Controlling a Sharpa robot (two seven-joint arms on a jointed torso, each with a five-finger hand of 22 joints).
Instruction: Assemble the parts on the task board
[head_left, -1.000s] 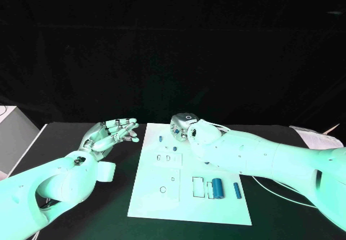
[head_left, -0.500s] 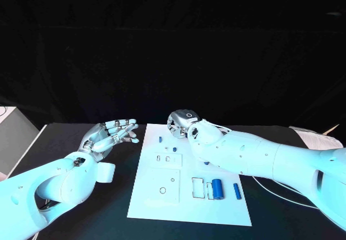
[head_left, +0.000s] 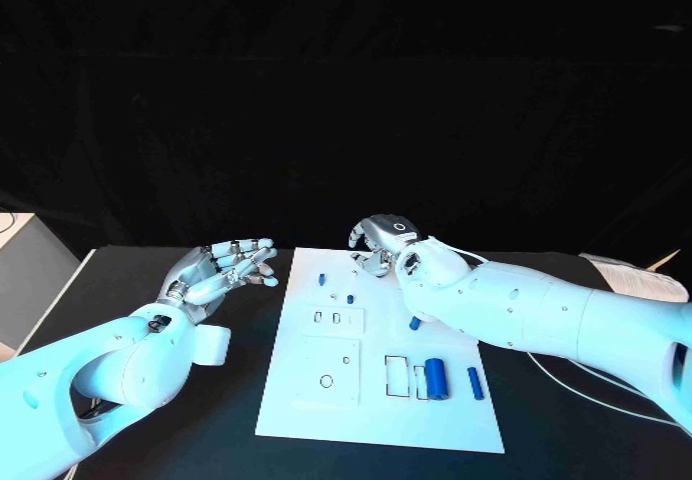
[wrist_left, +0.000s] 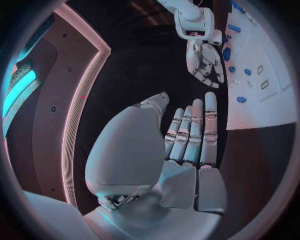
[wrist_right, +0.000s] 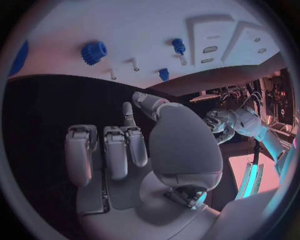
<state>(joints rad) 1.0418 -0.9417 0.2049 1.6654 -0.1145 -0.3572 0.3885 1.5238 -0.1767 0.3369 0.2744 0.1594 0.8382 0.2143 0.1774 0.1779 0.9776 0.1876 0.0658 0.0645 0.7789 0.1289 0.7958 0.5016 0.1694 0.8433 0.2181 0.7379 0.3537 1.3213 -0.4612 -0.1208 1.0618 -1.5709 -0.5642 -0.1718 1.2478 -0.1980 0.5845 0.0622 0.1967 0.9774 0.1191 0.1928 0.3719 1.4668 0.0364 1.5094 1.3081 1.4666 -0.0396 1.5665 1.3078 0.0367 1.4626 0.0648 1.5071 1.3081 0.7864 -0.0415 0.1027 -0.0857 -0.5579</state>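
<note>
I am holding both hands empty: right hand (head_left: 381, 243) hovering over the task board's (head_left: 378, 415) far edge, fingers apart; left hand (head_left: 221, 268) spread beside it.

A: Board (head_left: 378, 405) colour?
B: White, dark-edged holes cut in its raised plates. Table (head_left: 137, 290) is black.
A: Parts?
B: All blue: big cylinder (head_left: 434, 377), thin rod (head_left: 475, 382), toothed gear (wrist_right: 94, 51).
A: Hands?
B: Left hand (head_left: 225, 270) and right hand (head_left: 382, 243) both silver; arms (head_left: 562, 315) white.
</note>
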